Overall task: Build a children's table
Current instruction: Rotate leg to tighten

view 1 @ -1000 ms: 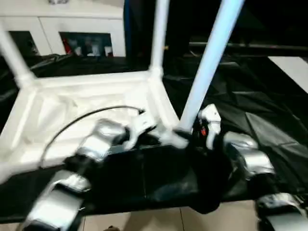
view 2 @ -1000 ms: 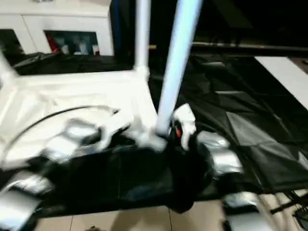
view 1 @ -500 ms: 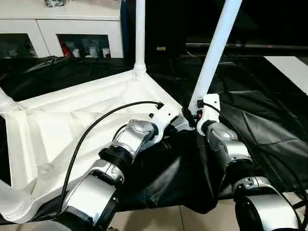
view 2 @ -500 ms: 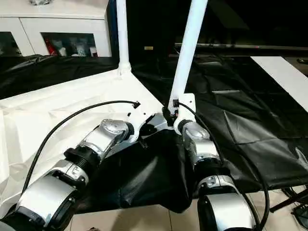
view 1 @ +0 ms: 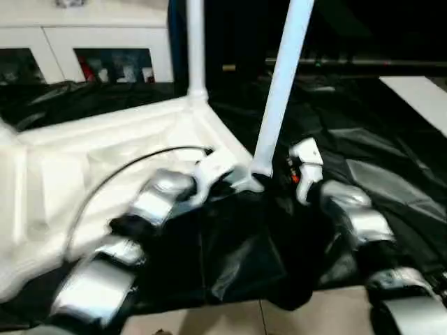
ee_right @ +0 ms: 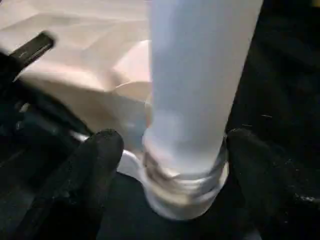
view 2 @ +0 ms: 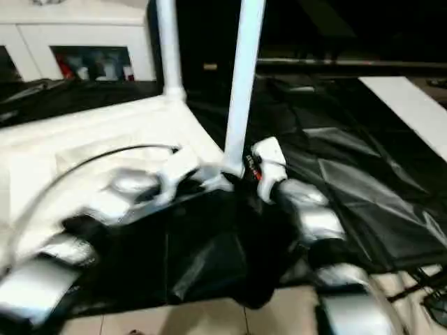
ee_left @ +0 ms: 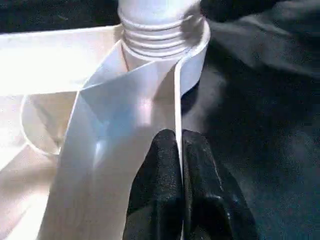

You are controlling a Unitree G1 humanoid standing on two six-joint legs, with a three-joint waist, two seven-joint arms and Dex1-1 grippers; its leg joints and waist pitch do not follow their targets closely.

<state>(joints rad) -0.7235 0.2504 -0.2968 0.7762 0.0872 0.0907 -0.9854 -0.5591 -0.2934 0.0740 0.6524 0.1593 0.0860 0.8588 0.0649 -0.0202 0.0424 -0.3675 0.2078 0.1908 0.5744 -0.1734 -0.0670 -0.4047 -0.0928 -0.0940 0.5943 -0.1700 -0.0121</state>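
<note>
near leg going into its corner socket

the tabletop (view 1: 105,150) lies upside down on the black cloth-covered work table (view 1: 391,153), ribbed side up. a far leg (view 1: 195,49) stands upright in its corner. the near leg (view 1: 279,91) rises from the corner nearest the robot, leaning a little, its threaded base sitting in the socket (ee_right: 185,190).

the step in hand looks like seating or tightening this near leg. the left gripper (ee_left: 179,165) is pinched together on the thin upright rim of the tabletop just below that socket, steadying the top. the right gripper (ee_right: 170,165) has its two black fingers (ee_right: 95,165) spread wide, one on each side of the leg's base and not touching it, so it grips nothing at present.

the next move, as i judge it, calls for the right fingers to close on the leg low down and turn or press it until the threads are fully in, while the left hold keeps the top from sliding on the cloth. the lean of the leg could let it cross-thread or bind.

around: a white cabinet (view 1: 84,42) stands behind the table, a black cable (view 1: 119,174) loops over the left forearm, and loose cloth hangs off the table's near edge by the right forearm. the cable could drag across the tabletop.
</note>
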